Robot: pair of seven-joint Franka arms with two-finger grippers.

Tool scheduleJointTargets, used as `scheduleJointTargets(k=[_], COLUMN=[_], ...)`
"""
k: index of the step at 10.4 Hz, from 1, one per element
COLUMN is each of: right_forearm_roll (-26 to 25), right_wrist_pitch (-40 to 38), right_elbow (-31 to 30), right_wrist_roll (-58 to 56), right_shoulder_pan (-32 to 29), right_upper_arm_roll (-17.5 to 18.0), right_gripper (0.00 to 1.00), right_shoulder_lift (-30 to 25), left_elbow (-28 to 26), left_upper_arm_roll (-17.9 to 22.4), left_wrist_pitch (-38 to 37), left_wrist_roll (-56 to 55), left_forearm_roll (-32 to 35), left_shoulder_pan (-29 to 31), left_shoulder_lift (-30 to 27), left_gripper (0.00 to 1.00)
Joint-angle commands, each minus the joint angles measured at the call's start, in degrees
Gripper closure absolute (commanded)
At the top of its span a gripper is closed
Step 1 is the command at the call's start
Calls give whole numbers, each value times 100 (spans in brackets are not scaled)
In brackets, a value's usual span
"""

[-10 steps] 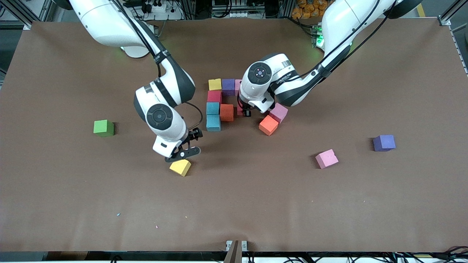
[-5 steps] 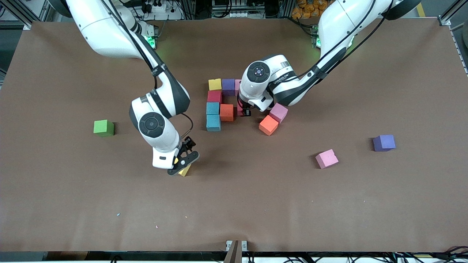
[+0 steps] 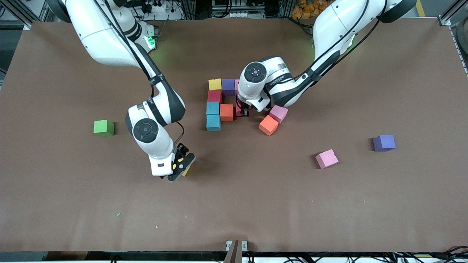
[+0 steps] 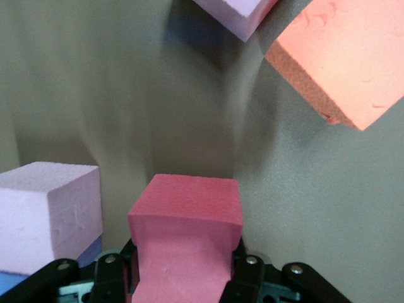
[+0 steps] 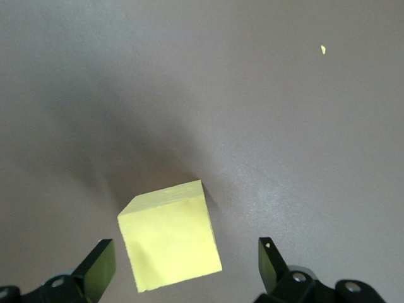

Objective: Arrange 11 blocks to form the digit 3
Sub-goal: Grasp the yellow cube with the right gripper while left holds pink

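My right gripper [image 3: 181,166] is open low over a loose yellow block [image 3: 187,171], which it mostly hides. In the right wrist view the yellow block [image 5: 170,243] lies between the spread fingers [image 5: 100,266], with a gap on each side. My left gripper [image 3: 243,111] is shut on a red block [image 4: 186,233], held low beside the orange block [image 3: 227,112] of the group. The group holds yellow [image 3: 215,84], purple [image 3: 228,86], red [image 3: 214,96] and two light blue blocks [image 3: 213,115]. A pink block [image 4: 50,214] of the group shows beside the held red one.
A loose orange block [image 3: 268,125] and a pink block [image 3: 279,112] lie close by the left gripper. Another pink block [image 3: 326,159] and a purple block [image 3: 384,143] lie toward the left arm's end. A green cube [image 3: 103,128] sits toward the right arm's end.
My right gripper has come down over the yellow block and is still above it. My left gripper has shifted slightly toward the group with the red block.
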Motion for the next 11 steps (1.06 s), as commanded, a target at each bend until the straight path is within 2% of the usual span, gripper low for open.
scheduleJointTargets(k=[1, 9, 11], right_forearm_roll=[15, 32, 250], right_wrist_pitch=[350, 343, 335], right_elbow=[116, 98, 72], right_wrist_roll=[-152, -372, -678], right_shoulder_pan=[-29, -47, -64], right_upper_arm_roll=[29, 73, 73], right_gripper=[0, 0, 0], right_shoulder_lift=[216, 296, 296], left_elbow=[15, 103, 173], left_upper_arm_roll=[90, 125, 161], left_wrist_pitch=[159, 178, 186], left_wrist_roll=[-534, -534, -534], left_forearm_roll=[261, 349, 349], left_shoulder_pan=[-123, -140, -157], left_shoulder_lift=[-3, 50, 103], left_gripper=[99, 99, 99])
